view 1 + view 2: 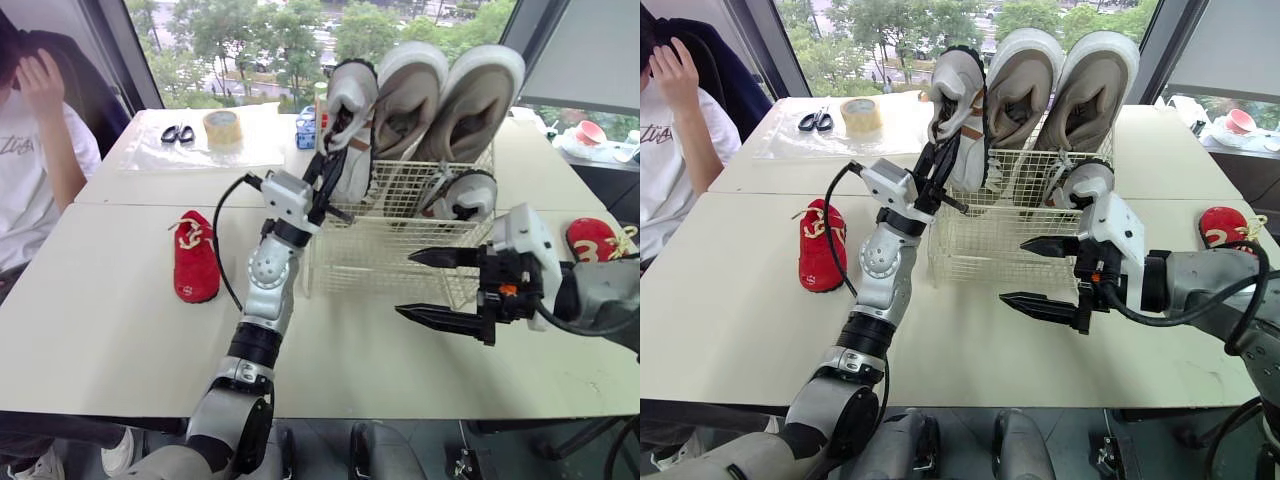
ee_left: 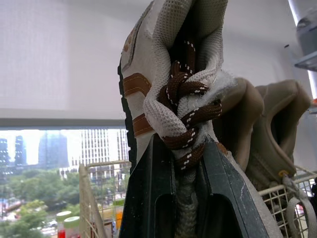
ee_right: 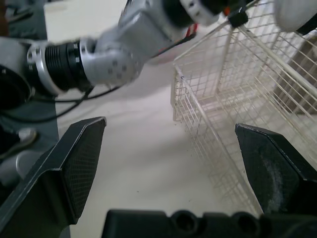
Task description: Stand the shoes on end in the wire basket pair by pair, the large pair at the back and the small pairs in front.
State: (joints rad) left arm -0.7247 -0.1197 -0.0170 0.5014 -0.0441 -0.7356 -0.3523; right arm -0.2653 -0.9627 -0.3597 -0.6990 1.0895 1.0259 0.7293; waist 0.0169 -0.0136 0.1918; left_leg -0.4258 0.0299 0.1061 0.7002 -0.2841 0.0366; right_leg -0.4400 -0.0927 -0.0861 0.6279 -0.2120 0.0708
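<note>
A wire basket [image 1: 385, 250] stands mid-table. Two large beige shoes [image 1: 470, 95] stand on end at its back. A small white shoe [image 1: 463, 195] sits in its front right part. My left gripper [image 1: 322, 185] is shut on a second small white shoe with brown laces [image 2: 163, 59], holding it upright over the basket's left side by its tongue and laces. My right gripper [image 1: 404, 284] hangs open and empty just in front of the basket [image 3: 223, 99]. One red shoe [image 1: 196, 256] lies on the table to the left, another red shoe [image 1: 597, 240] at the far right.
A person sits at the table's left edge. A tape roll [image 1: 222, 128] and scissors [image 1: 178, 133] lie on a plastic sheet at the back left. Small bottles [image 1: 306, 130] stand behind the basket. A pink bowl [image 1: 590, 132] is at the far right.
</note>
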